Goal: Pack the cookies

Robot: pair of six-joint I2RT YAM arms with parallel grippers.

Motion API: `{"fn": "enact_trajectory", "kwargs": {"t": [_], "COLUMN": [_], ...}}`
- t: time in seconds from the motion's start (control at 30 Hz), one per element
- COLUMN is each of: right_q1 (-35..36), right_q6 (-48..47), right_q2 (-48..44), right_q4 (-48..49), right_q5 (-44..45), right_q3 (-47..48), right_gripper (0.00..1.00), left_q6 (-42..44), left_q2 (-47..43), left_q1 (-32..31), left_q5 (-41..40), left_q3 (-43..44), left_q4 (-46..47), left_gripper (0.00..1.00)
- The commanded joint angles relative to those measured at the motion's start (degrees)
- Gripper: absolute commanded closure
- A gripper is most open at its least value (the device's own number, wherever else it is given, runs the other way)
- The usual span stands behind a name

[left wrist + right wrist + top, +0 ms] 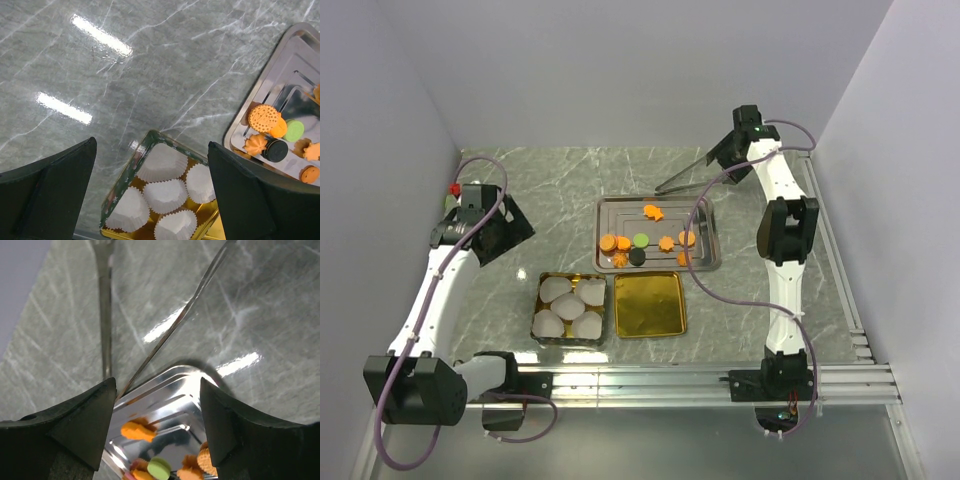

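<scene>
Grey marble table, white walls on three sides.

Right gripper hangs just past the far-right corner of the tray. Its fingers are partway apart and nothing spans the gap; the tray shows straight through it. Tongs start at one finger and their two arms spread away from it, running over the table just beyond the tray's far edge. The joined end is hidden behind that finger, so I can't tell if it's gripped or only touching.

Cookies are all in the tray. One orange fish sits alone toward the far side. The rest lie in a loose band along the near side, orange discs and flowers. A green one is mid-row, with a black one just nearside of it.

Left gripper is well left of the tray, spread wide and holding nothing. It hangs above the table, looking down over the tin. The tin sits off the tray's near-left corner with five white paper cups inside, packed touching. Gold lid lies directly nearside of the tray, just beside the tin.
</scene>
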Motion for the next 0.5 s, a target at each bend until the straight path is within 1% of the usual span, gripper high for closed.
{"fn": "enact_trajectory", "kwargs": {"t": [0.0, 0.17, 0.47], "right_q1": [-0.4, -0.8, -1.7], "right_q6": [0.6, 0.9, 1.0], "right_q2": [1.4, 3.5, 7.6], "right_q4": [0.8, 1.8, 2.4], "right_q5": [0.2, -0.2, 1.2], "right_q3": [3.8, 4.6, 6.6], "right_gripper": [0.26, 0.28, 0.28], "left_q6": [0.2, -0.1, -0.4], "left_q2": [0.9, 3.0, 5.4], "left_q1": [-0.1, -0.2, -0.9], "left_q5": [1.1, 1.5, 2.4], "left_q3": [2.2, 3.0, 3.5], "left_q4": [1.9, 2.6, 3.2], "left_gripper": [0.01, 0.01, 0.01]}}
